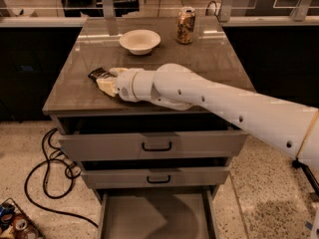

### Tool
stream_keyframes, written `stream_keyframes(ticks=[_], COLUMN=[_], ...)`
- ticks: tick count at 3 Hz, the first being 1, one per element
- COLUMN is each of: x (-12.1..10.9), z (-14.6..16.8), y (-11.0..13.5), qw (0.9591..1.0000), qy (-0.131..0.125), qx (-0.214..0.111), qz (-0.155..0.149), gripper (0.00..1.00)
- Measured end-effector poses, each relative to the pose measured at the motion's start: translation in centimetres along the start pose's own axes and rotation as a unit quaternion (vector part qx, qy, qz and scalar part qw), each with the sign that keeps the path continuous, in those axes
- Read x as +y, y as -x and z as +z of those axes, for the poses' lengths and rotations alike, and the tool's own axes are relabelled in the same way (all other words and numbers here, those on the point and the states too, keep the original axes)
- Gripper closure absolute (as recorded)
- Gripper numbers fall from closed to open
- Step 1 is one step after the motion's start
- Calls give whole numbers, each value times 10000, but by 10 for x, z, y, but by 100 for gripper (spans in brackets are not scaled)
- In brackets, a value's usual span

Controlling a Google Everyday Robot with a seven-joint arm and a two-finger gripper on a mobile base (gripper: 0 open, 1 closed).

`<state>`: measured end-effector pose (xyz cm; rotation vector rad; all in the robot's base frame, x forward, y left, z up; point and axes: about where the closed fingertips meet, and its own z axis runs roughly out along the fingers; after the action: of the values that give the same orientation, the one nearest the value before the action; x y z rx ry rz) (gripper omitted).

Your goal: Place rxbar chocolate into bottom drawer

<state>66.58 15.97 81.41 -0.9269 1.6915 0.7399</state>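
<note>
The rxbar chocolate [97, 74], a small flat black-wrapped bar, lies on the grey cabinet top [199, 63] near its left front corner. My gripper [106, 79] is at the end of the white arm that reaches in from the right. It is low over the cabinet top, right at the bar's right end. The bottom drawer [149, 215] is pulled open below, its plain grey floor bare. The two upper drawers [157, 146] are partly open.
A white bowl [140, 40] and a brown drink can [186, 25] stand at the back of the cabinet top. Black cables [50, 163] lie on the floor to the left. A box of cans [12, 223] sits at the bottom left.
</note>
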Motion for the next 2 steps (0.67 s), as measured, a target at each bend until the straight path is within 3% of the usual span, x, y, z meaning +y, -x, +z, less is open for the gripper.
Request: stream_keyframes(ticks=[2], x=[0], z=[0], y=[0], qw=[10000], qy=[0], qx=[0], qz=[-1], gripper=[100])
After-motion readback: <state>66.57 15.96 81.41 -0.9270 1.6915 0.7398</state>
